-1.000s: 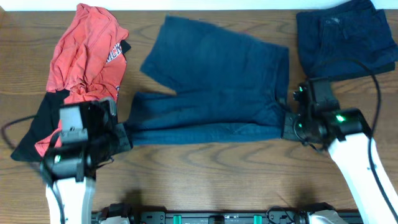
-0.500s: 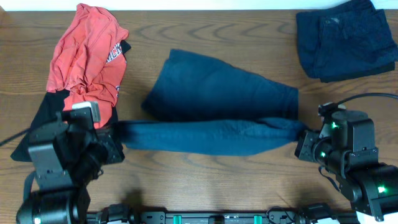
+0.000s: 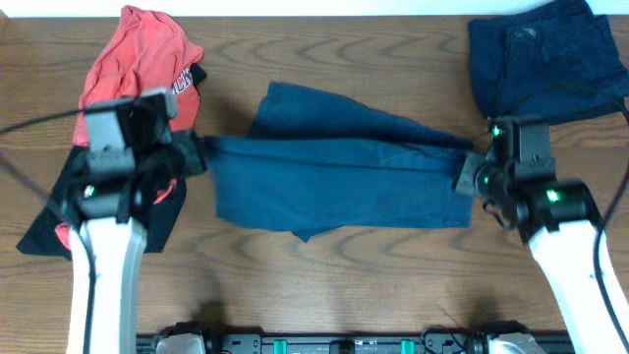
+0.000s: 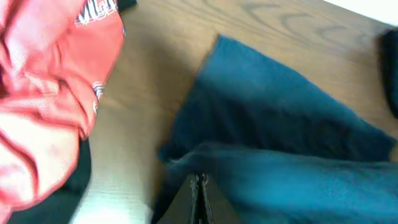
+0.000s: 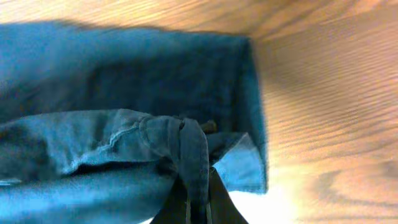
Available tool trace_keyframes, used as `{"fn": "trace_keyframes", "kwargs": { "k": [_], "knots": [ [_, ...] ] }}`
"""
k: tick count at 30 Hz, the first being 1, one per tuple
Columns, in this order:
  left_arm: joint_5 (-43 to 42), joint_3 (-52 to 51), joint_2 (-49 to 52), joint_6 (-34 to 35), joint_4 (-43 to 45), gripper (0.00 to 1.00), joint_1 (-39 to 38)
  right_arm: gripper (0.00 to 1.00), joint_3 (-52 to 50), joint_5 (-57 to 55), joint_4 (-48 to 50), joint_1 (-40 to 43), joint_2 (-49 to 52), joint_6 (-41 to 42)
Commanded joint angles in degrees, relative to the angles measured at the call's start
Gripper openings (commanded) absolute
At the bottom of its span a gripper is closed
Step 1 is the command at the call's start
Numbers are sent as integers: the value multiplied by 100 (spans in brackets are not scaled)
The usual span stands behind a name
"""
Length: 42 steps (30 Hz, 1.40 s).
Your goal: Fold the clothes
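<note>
One pair of navy shorts (image 3: 344, 187) looks doubled lengthwise (lower edge uneven).

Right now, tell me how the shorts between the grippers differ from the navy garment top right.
The held shorts are pinched at both ends by the left gripper and right gripper; the corner garment lies untouched. The held shorts stretch wide across the middle; the corner garment is a compact pile. The held shorts look lighter blue, the corner garment darker navy. Both are blue cloth.
</note>
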State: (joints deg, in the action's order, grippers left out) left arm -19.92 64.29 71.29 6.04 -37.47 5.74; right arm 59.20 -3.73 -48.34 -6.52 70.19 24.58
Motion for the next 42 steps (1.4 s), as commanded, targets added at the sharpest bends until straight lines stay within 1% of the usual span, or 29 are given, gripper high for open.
{"fn": "trace_keyframes", "kwargs": {
  "k": [1, 6, 12, 16, 17, 19, 20, 21, 22, 25, 26, 27, 30, 35, 41, 42],
  "knots": [
    [264, -22, 485, -140, 426, 6, -249, 1, 79, -586, 223, 341, 387, -2],
    [527, -22, 1314, -153, 1335, 6, -675, 1, 79, -450, 940, 485, 896, -302],
    [520, -22, 2122, -127, 2339, 6, -809, 1, 79, -437, 1657, 485, 1488, -389],
    [369, -22, 2365, -142, 2420, 6, -850, 1, 79, -417, 1858, 485, 1873, -389],
    [262, -22, 2385, -229, 2396, 6, -874, 1, 79, -396, 1880, 485, 1950, -389],
    [-4, -22, 2400, -688, 2310, 7, -949, 1, 79, -350, 1908, 485, 2107, -387],
    [-52, -22, 2400, -927, 2253, 16, -1001, 1, 79, -330, 1921, 485, 2164, -389],
    [-46, -22, 2400, -1086, 2201, 29, -1069, 1, 79, -330, 1930, 485, 2218, -387],
    [-48, -22, 2400, -1200, 2129, 39, -1128, 1, 79, -332, 1930, 485, 2260, -389],
    [-68, -22, 2409, -1244, 1792, 69, -1331, 1, 76, -332, 1919, 485, 2304, -411],
    [-68, -22, 2417, -1220, 1663, 76, -1399, 1, 76, -332, 1919, 485, 2304, -411],
    [-66, -22, 2430, -1128, 1539, 80, -1462, 1, 76, -330, 1919, 485, 2304, -409],
    [-66, -22, 2542, -584, 1309, 81, -1613, 1, 76, -326, 1919, 485, 2304, -407],
    [-61, -22, 2970, -72, 1401, 80, -1714, 1, 76, -328, 1871, 485, 2304, -407],
    [-42, -22, 3477, 7, 1663, 79, -1718, 1, 76, -310, 1805, 485, 2304, -407],
    [-42, -22, 3547, 11, 1742, 77, -1718, 1, 76, -310, 1801, 485, 2304, -409]
  ]
}}
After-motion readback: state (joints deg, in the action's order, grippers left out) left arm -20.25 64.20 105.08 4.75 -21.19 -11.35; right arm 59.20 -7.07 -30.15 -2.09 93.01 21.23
